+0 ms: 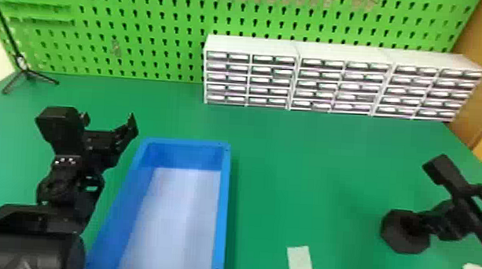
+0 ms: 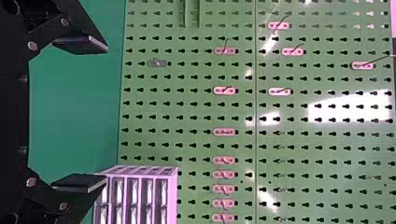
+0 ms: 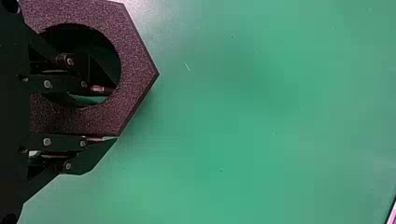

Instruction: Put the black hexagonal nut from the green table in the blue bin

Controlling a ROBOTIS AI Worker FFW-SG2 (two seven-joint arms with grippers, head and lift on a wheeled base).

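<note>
A green board (image 1: 170,34) is dotted with holes — white drawer boxes (image 1: 252,45) are lined up before it on the green table (image 1: 310,147).

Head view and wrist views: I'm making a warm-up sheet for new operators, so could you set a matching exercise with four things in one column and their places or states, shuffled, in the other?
Things
1. Blue bin
2. Black hexagonal nut
3. White drawer units
4. Left gripper

Places and states
A. Held by the right gripper
B. Open, with nothing between its fingers
C. On the green table, with the left gripper on one side and the right gripper on the other
D. At the back, in front of the green pegboard

Right pairs: 1-C; 2-A; 3-D; 4-B
</note>
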